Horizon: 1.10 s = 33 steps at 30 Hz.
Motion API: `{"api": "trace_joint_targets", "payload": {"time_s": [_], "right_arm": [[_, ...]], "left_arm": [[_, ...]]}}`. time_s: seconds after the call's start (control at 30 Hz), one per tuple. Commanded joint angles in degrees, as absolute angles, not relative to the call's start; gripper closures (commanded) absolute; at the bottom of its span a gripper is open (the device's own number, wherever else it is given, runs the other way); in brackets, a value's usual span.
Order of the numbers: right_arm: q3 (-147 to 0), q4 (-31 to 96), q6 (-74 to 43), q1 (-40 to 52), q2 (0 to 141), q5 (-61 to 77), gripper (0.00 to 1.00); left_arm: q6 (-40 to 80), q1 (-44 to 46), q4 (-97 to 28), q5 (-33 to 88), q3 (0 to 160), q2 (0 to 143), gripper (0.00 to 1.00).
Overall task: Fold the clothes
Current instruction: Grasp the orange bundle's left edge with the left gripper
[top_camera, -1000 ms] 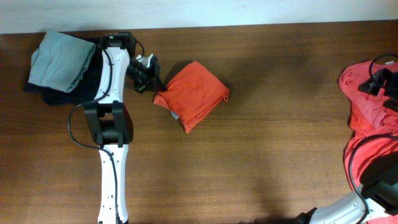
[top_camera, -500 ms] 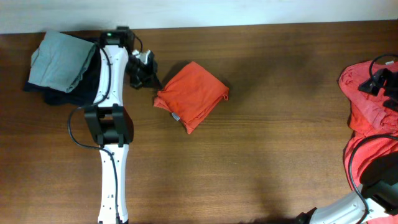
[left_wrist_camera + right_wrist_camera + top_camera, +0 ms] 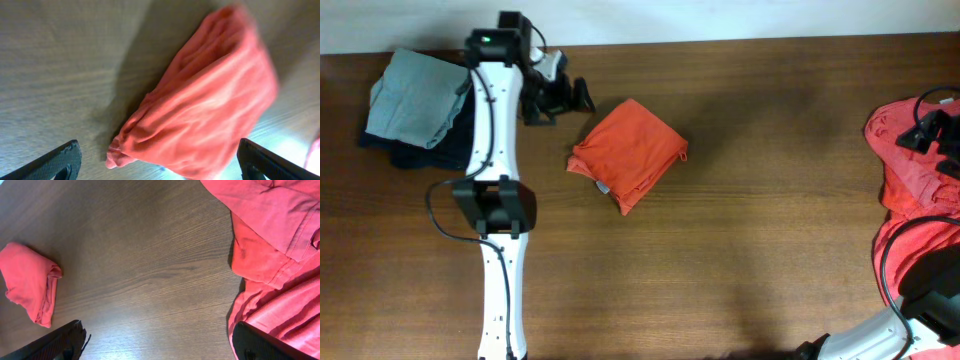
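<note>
- Overhead alone shows the whole counter (image 3: 770,250): a folded shirt (image 3: 627,153) left of centre, a loose heap (image 3: 910,160) of orange-red shirts at the right edge, and a grey-green garment (image 3: 415,97) lying on a navy garment (image 3: 448,152) at the far left.
- Left wrist view shows only the folded shirt (image 3: 205,105), close and blurred. Its bunched corner points down between the two fingertips, apart from both.
- Right wrist view takes in the folded shirt (image 3: 30,280) at its left and the heap (image 3: 280,255) at its right, with bare wood between.
- Count: one folded shirt and two other folded garments. How many shirts are in the heap cannot be told.
- The folded shirt is orange-red, a squarish packet turned like a diamond. A small white label shows at its lower left edge, and stacked layers show along one side.
- Left end effector (image 3: 565,98) is just beside the packet's upper left, with its jaws wide and gripping nothing.
- Right end effector (image 3: 932,132) is over the heap, with its jaws also wide and nothing between them.
</note>
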State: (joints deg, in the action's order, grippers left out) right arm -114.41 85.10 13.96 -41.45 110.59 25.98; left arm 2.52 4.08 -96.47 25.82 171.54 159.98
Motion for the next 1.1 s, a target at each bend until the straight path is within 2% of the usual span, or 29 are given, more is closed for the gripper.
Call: {"api": "trace_joint_targets", "payload": {"time_s": [0.0,0.37,0.8,1.07], "right_arm": [[-114.67,85.1,14.06,-41.5,110.02,26.09,0.01],[-114.67,85.1,14.06,-41.5,110.02,26.09,0.01],[-114.67,85.1,14.06,-41.5,110.02,26.09,0.01],[-114.67,85.1,14.06,-41.5,110.02,26.09,0.01]], "left_arm": [[-0.08,6.2,-96.73,18.2,166.78,159.46,0.01],[-0.23,9.89,-96.71,10.41,156.22,159.46,0.01],[0.62,13.63,-91.92,11.31,148.09,159.46,0.01],[0.6,16.19,-90.04,11.18,147.94,159.46,0.31]]}}
